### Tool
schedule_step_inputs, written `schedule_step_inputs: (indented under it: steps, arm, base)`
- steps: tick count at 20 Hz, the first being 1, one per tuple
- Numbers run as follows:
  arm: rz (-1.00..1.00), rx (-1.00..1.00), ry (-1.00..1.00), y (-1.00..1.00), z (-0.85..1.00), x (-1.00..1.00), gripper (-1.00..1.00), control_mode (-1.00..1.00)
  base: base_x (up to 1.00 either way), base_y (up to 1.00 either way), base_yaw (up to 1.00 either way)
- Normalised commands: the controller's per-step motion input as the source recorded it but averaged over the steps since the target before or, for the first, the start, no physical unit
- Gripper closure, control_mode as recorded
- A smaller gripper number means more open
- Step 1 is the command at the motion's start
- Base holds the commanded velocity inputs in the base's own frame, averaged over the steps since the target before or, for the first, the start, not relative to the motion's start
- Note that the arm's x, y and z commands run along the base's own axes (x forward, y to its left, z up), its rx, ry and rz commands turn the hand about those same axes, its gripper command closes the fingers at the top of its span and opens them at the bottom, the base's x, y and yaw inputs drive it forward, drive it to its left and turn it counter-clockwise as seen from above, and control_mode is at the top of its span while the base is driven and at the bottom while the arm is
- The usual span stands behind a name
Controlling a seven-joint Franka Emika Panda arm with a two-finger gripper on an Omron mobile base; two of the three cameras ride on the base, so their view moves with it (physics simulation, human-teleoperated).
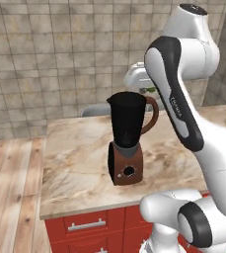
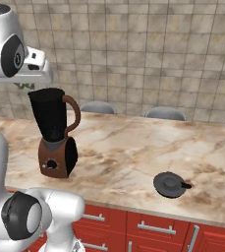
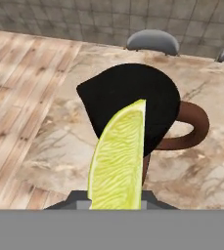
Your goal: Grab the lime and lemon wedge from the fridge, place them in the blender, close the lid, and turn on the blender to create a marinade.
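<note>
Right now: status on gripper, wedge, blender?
Gripper shut on lemon wedge, above blender jug mouth. Jug open; lid lies on counter. Nothing in the way.

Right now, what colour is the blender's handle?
Brown, like its base; the handle shows best in the right base view.

Tiled wall [image 2: 148, 44] (beige, perhaps), marble counter [image 2: 133, 147]

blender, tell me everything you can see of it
The blender stands upright on the marble counter, lid off. Brown base with a round dark knob, tall black jug with a spout and a curved brown handle. The jug mouth is open, nothing touching it. The gripper holds the lemon wedge above the opening.
</note>
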Motion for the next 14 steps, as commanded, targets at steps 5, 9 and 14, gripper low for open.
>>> schedule_step_inputs:
  steps: [5,9,14]
  arm:
    - [0.01,-0.04,0.12,0.03,-0.68,0.4,1.0,-1.0]
    - [0.01,-0.01,0.13,-0.02,-0.67,0.11,1.0,-1.0]
    - [0.0,0.0,0.05,0.0,-0.26,0.18,1.0,-1.0]
  base:
    - [0.0,0.0,0.0]
    - [0.0,0.0,0.0]
    - [0.0,0.0,0.0]
